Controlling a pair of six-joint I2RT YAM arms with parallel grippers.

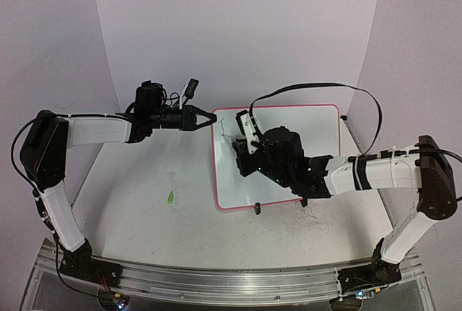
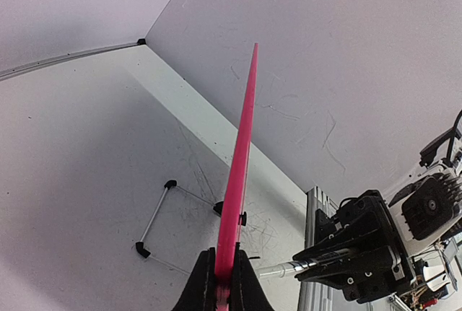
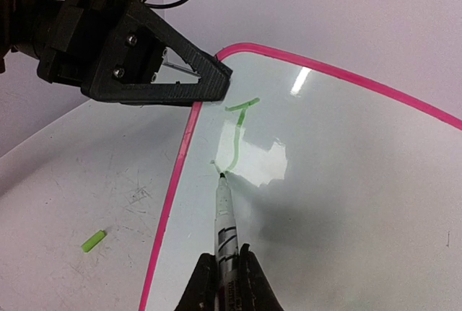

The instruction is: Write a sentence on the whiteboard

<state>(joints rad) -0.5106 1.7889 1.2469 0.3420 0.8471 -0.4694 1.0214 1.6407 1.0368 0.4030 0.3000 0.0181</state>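
One whiteboard [image 1: 307,145] stands propped up on the table [image 1: 137,210], centre-right, with one small green piece [image 1: 171,197] to its left. Of the sentence [image 3: 237,138] only one hooked green stroke shows, near the top-left corner. The left gripper [image 1: 209,118], reaching rightward, pinches that corner's rim. The right gripper [image 3: 225,271], reaching leftward over the board, clamps one marker [image 3: 224,217], its tip at the stroke's end.

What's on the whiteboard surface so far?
On the whiteboard: one green J-shaped stroke near its corner, with the tip of the marker at the stroke's lower end. The right arm hides the board's middle in the top view.
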